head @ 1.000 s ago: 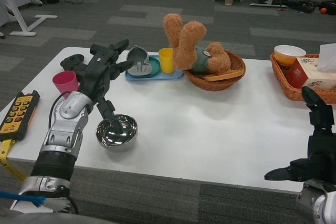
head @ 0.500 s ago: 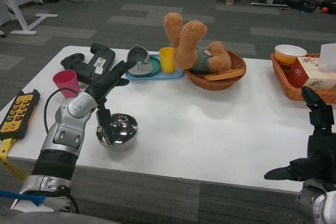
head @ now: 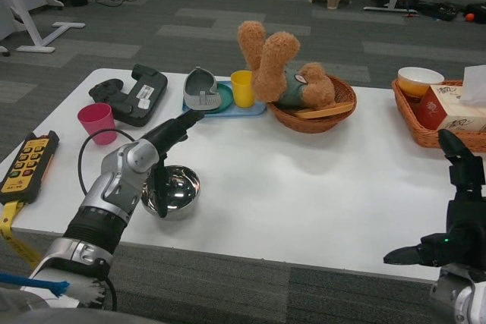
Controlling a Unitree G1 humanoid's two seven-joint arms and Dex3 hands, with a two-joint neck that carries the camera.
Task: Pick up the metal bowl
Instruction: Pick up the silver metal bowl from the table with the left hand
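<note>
The shiny metal bowl (head: pixel 171 191) sits near the front left edge of the white surface (head: pixel 304 180). The left hand (head: pixel 168 149) is right at the bowl. Some fingers stretch out flat above its back rim, and one finger (head: pixel 160 195) reaches down on the bowl's left side, but I cannot tell if it is gripping the bowl. The right hand (head: pixel 453 214) waits at the front right corner, fingers spread, holding nothing. A pink cup (head: pixel 96 122) stands left of the bowl. A teddy bear (head: pixel 277 66) lies in a wicker basket (head: pixel 311 115) behind.
</note>
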